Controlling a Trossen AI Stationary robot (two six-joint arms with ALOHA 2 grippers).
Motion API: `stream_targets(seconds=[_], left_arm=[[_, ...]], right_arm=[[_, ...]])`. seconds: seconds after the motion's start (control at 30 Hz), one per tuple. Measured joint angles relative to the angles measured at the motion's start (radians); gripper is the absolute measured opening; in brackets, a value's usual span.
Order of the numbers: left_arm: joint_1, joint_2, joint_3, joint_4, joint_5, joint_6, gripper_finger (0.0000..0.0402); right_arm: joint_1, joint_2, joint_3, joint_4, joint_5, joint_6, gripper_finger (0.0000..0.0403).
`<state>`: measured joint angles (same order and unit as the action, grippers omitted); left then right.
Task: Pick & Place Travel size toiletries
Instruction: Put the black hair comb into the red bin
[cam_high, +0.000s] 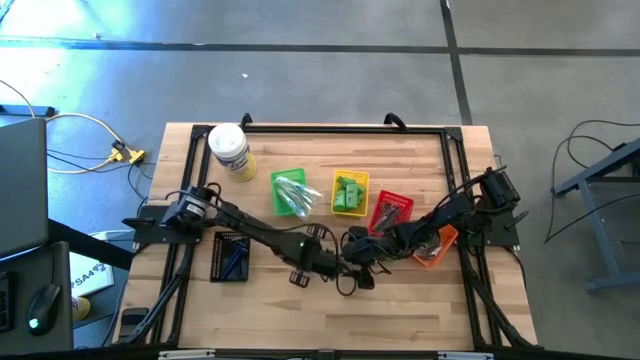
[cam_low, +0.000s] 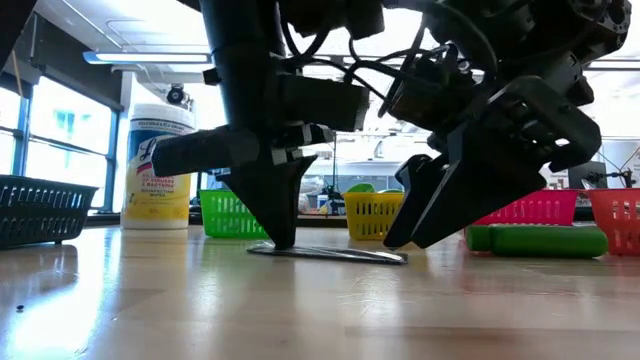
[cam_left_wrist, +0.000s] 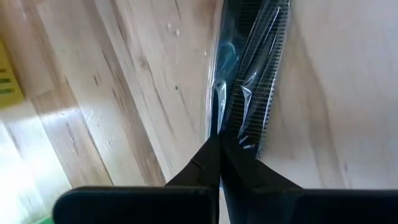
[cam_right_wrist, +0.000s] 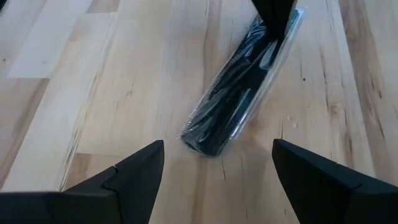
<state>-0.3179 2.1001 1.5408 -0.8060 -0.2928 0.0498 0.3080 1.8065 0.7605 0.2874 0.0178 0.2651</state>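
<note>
A slim clear packet with a dark comb-like piece inside lies flat on the wooden table near its middle front. My left gripper stands steeply over one end of it, shut on it, and shows in the low view as the dark pointed fingers. My right gripper hangs open and slanted just short of the packet's other end, touching nothing. In the high view both grippers crowd together and hide the packet. My left gripper pinches the packet's end between its two shut fingers, on the clear wrap beside the dark piece. The fingers come from above, pointing steeply down, roughly in line with the packet's length. The packet lies flat on the table.
A big white jar stands at the far left. Small baskets sit across the table: green, yellow, red, orange and black. Green tubes lie on the wood beside my right gripper.
</note>
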Motion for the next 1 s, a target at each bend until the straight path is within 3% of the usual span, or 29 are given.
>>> stream_targets(seconds=[0.77, 1.0], left_arm=[[-0.003, -0.001, 0.037, -0.070, -0.080, -0.006, 0.0002], [0.047, -0.003, 0.029, -0.146, -0.079, -0.114, 0.0011]], right_arm=[[-0.011, 0.000, 0.000, 0.028, 0.016, -0.003, 0.0290], [-0.042, 0.001, -0.001, 0.039, -0.011, 0.116, 0.0290]])
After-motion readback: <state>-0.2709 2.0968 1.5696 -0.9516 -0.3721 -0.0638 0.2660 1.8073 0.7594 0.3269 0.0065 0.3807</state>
